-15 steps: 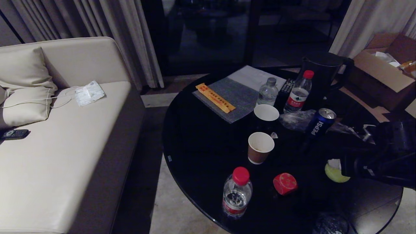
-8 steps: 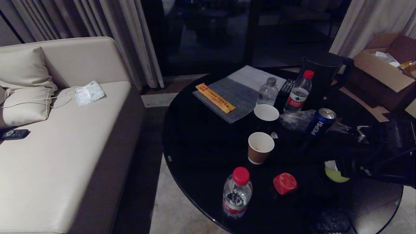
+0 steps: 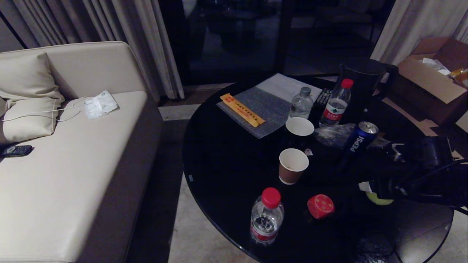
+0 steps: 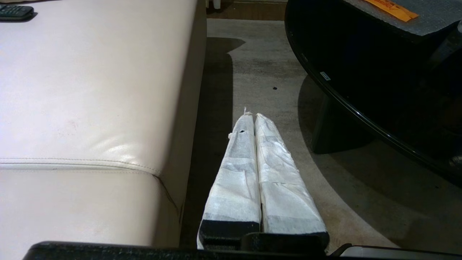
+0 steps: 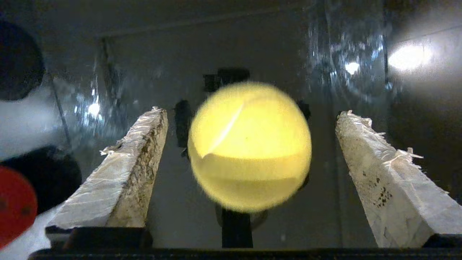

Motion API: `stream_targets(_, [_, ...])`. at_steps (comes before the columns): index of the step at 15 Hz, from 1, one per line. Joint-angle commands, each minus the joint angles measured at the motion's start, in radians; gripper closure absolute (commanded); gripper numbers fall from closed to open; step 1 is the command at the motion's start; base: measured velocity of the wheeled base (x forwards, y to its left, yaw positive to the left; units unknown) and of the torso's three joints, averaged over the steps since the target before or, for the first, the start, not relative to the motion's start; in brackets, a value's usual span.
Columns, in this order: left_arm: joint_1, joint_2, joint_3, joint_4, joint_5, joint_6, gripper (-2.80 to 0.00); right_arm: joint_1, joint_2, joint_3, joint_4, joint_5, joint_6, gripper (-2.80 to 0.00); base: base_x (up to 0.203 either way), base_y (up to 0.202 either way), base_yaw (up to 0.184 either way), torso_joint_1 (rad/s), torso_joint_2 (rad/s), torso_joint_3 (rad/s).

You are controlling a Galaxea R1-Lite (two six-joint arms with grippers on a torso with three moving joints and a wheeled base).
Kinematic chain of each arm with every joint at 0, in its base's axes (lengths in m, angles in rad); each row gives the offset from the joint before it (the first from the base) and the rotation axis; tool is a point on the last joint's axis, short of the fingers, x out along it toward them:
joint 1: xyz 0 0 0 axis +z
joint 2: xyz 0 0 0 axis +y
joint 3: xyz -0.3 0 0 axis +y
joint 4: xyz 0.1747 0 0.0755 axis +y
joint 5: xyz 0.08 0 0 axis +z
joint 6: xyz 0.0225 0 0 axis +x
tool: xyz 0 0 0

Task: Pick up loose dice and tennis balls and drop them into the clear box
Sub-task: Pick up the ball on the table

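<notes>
The right gripper (image 5: 249,169), reaching in over the right side of the black round table (image 3: 226,164), has spread its taped fingers (image 5: 122,169) wide, so the tennis ball (image 5: 249,146) now sits between them with a gap on either side instead of being pinched as it was a second ago. In the head view the ball (image 3: 378,199) shows in the same place as before, mostly hidden behind the dark arm, while the red die (image 3: 320,206) lies unmoved just beside the red-capped water bottle (image 3: 267,215). The left gripper (image 4: 254,119) hangs parked over the floor between sofa (image 4: 90,108) and table, its fingers pressed together.
</notes>
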Motion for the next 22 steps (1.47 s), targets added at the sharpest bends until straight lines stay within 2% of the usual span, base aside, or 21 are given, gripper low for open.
stream_targets(1, [0.000,0.001,0.000,0.000,0.000,0.000,0.00,0.001,0.028,-0.017,-0.002,-0.001,0.000,-2.80,0.000,0.000,0.000,0.000,0.00,0.000])
stream_targets(8, [0.000,0.001,0.000,0.000,0.000,0.000,0.00,0.001,0.068,-0.021,-0.003,-0.002,-0.028,-2.80,0.000,0.000,0.000,0.000,0.00,0.000])
stream_targets(9, [0.000,0.001,0.000,0.000,0.000,0.000,0.00,0.001,0.073,-0.021,-0.004,-0.002,-0.028,0.00,0.000,0.000,0.000,0.000,0.00,0.000])
stream_targets(17, [0.000,0.000,0.000,0.000,0.000,0.000,0.00,0.003,0.010,0.000,0.000,-0.015,-0.046,0.00,0.000,0.000,0.000,0.000,0.00,0.000])
stream_targets(20, [0.000,0.000,0.000,0.000,0.000,0.000,0.00,0.000,-0.124,0.069,0.005,-0.015,-0.077,0.00,0.000,0.000,0.000,0.000,0.00,0.000])
stream_targets(22, [0.000,0.001,0.000,0.000,0.000,0.000,0.00,-0.001,-0.235,0.163,0.007,-0.014,-0.089,0.00,0.000,0.000,0.000,0.000,0.00,0.000])
